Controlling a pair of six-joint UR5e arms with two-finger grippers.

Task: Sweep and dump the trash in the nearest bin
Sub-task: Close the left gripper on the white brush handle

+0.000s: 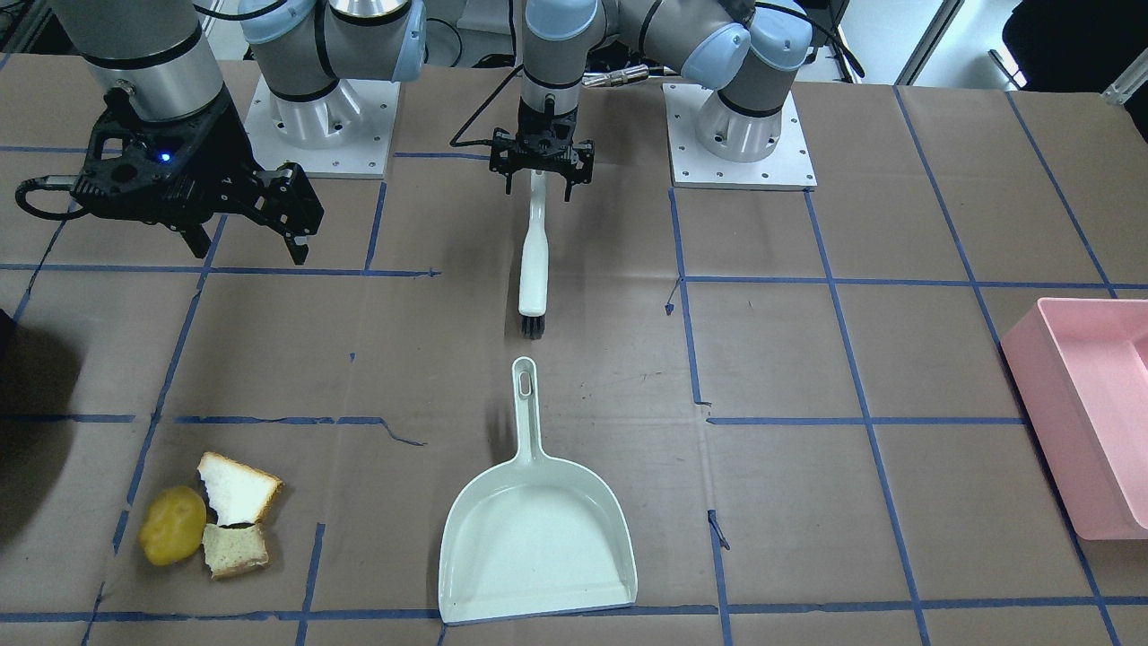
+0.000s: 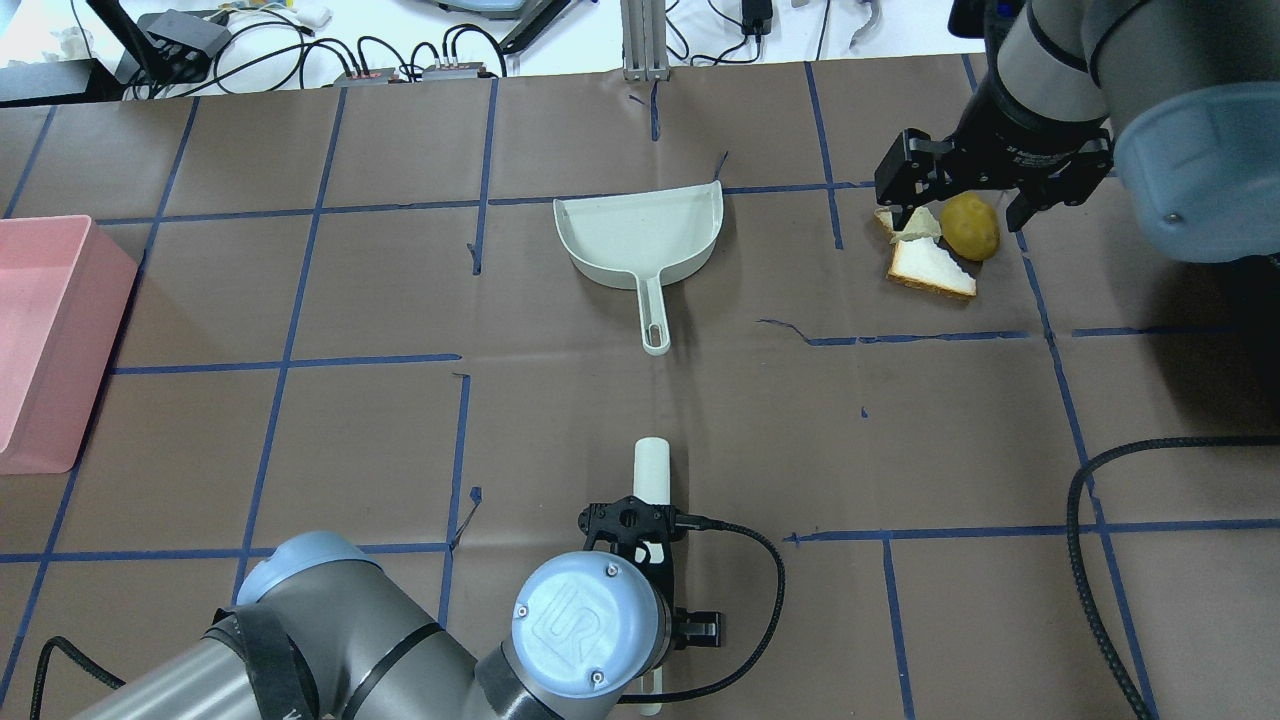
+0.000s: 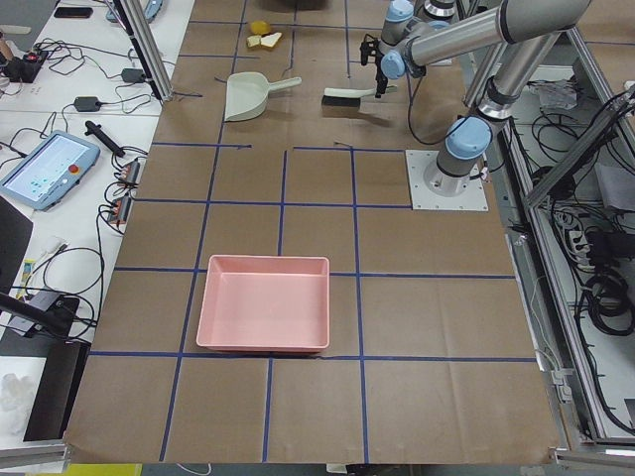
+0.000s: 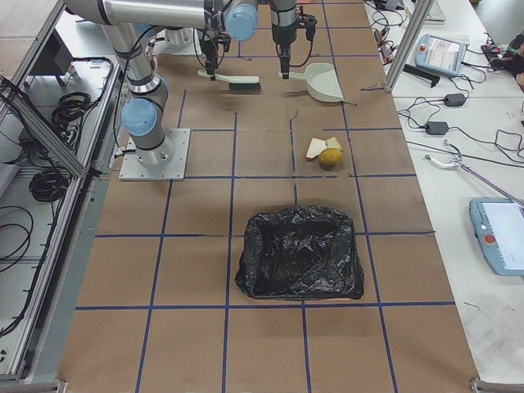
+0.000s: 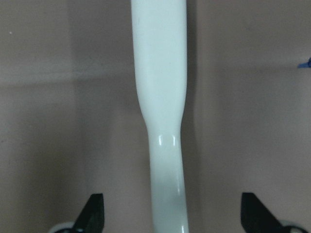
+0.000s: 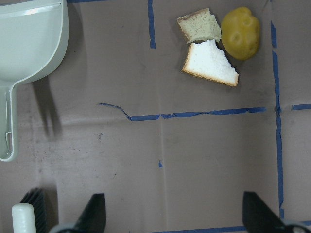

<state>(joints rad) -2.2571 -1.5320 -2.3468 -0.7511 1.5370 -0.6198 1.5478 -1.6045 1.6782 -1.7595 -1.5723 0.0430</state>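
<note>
Top centre, the left gripper (image 1: pixel 538 184) straddles the handle of a white plastic brush (image 1: pixel 533 269), jaws spread. Upper left, the right gripper (image 1: pixel 247 240) hangs spread. Lower left lies the trash (image 1: pixel 233 492), a yellow lump and two bread pieces.

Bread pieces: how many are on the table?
2. A larger piece and a smaller piece lie together beside the yellow lump. None seems hidden.
</note>
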